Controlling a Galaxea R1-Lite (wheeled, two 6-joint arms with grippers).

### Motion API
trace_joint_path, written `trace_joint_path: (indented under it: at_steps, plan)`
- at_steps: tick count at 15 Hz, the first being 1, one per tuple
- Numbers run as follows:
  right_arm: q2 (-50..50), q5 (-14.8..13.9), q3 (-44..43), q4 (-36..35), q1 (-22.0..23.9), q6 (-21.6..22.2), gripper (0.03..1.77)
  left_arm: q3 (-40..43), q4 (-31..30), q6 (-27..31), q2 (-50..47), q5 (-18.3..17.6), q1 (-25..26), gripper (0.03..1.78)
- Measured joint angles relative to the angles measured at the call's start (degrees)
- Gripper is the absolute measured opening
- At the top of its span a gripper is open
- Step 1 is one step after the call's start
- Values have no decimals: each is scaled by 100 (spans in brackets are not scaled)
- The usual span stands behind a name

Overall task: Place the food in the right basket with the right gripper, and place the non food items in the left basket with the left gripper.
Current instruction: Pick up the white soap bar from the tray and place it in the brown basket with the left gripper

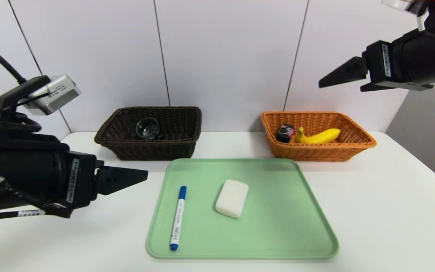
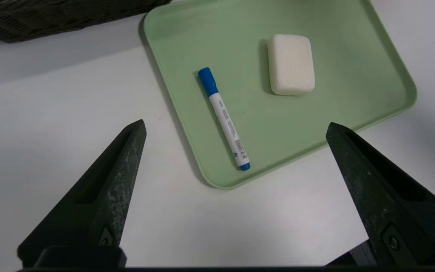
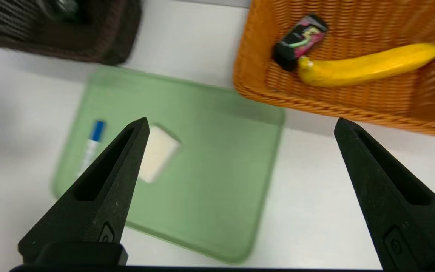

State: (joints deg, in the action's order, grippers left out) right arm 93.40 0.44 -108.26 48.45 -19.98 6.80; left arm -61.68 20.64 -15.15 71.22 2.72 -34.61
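Head camera first: left tool (image 1: 142, 176) hangs well above the white bench (image 1: 391, 211), just beside the left edge of the green tray (image 1: 278, 226), holding nothing. Right tool (image 1: 325, 82) is raised high, higher than the orange basket (image 1: 353, 145) and in front of it, its fingers parted and empty. On the tray lie a pen (image 1: 178, 218) with a blue cap and a white soap bar (image 1: 232, 198), near each other but apart. Behind the tray, the dark brown basket (image 1: 179, 145) on the left holds a glass (image 1: 147, 127); the orange basket on the right holds a banana (image 1: 319, 136) and a small dark packet (image 1: 285, 132), touching at the banana's stem end.

Left wrist camera: left tool (image 2: 236, 128) is spread wide, touching nothing, over the bench at the tray (image 2: 353, 121) edge. The pen (image 2: 224, 118) carries small print and a barcode, too small to read. The soap bar (image 2: 291, 64) lies beside it.

Right wrist camera: right tool (image 3: 242, 124) is wide open and empty, high above the level of the tray (image 3: 210, 189) and the orange basket (image 3: 251, 87). The packet (image 3: 300, 37) shows a pink and green pattern that looks like a figure 5; beside it lies the banana (image 3: 368, 64).
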Motion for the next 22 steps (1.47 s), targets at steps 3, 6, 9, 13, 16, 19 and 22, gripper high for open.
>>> trace_joint_path:
  at_steps: [3,6,9,13,16,19,22]
  plan:
    - [-107,-453,538,105,80,-1153,169,-116,-182,-9,425,4,-138,169]
    - [-239,-521,1232,117,243,-1148,169,-501,-190,-20,998,2,-273,169]
    - [-542,-529,2142,113,516,-1142,169,-1265,61,-15,1654,-13,-511,169]
    - [-1072,-499,3015,102,1114,-1140,169,-2645,1018,-22,2651,-24,-918,169]
    - [-1308,-486,3198,98,1386,-1129,169,-3790,1833,-22,3424,-24,-1131,169]
    - [-1402,-482,3228,102,1521,-1124,169,-4818,2749,-88,4234,-40,-1329,169]
    - [-1441,-482,3332,105,1574,-1124,169,-5110,3005,223,4824,-63,-1426,169]
